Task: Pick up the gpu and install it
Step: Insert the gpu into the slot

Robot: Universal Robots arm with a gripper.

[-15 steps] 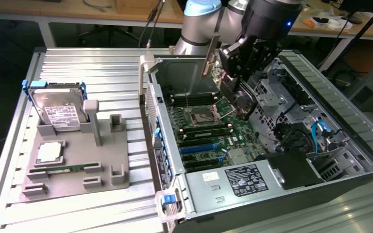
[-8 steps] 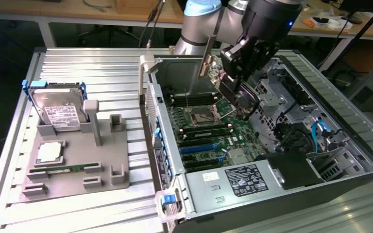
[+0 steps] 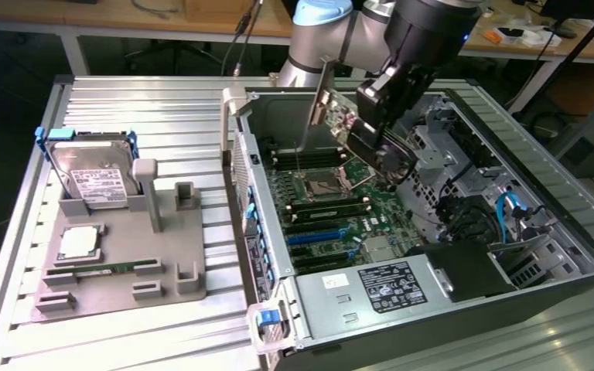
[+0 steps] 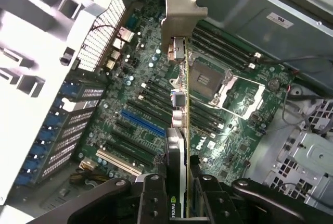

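Gripper (image 4: 179,185) jaws pinching gpu (image 4: 176,140), card clamped edge-on between them. Silver bracket (image 4: 183,13) at card's end away from gripper. Gpu in air over motherboard (image 4: 130,99), inside open computer case (image 3: 544,193), not seated in any slot. Blue slot (image 4: 143,123) just beside card's line. Hard drive (image 3: 90,174) upright in grey holder (image 3: 163,263), outside case at exterior view's left.

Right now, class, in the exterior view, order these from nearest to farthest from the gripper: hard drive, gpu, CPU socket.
1. gpu, held by the gripper.
2. CPU socket, on the motherboard below.
3. hard drive, outside the case, at the exterior view's left.
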